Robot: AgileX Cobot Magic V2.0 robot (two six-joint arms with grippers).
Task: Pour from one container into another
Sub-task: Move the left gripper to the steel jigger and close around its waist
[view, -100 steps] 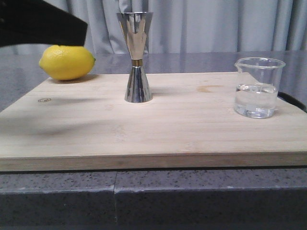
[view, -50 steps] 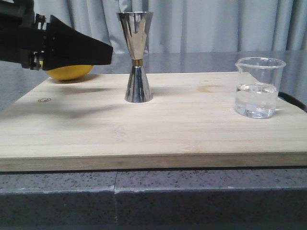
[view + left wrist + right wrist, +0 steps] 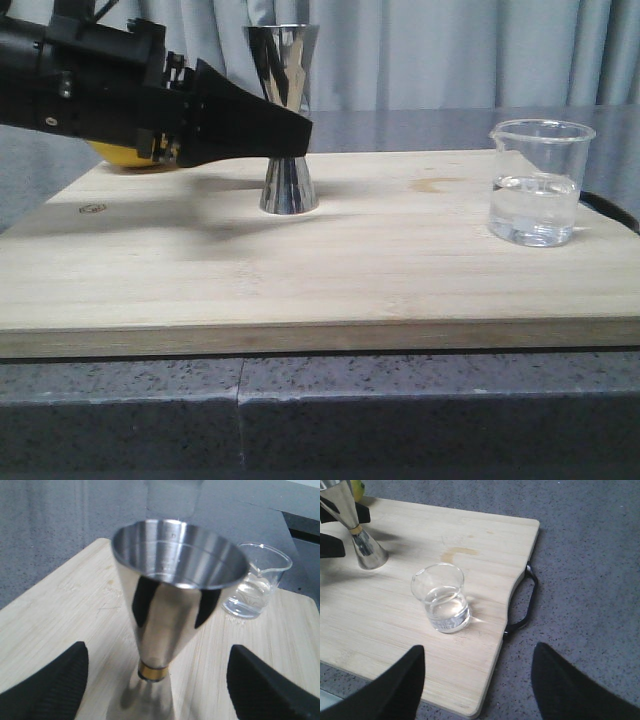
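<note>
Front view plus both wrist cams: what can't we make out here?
- Yellow lemon: front view, mostly hidden behind the left claw.
- Steel hourglass jigger: waist covered by that claw in front view; base cut off by the edge in left wrist view.
- Clear glass beaker: print too faint to read.
- Right claw: only blurred fingers at the edge; absent from front view.

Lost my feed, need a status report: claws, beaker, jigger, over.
Left claw open, straddling jigger waist. Right claw open, above beaker, apart. Beaker upright, holds clear liquid. Nothing between them.
</note>
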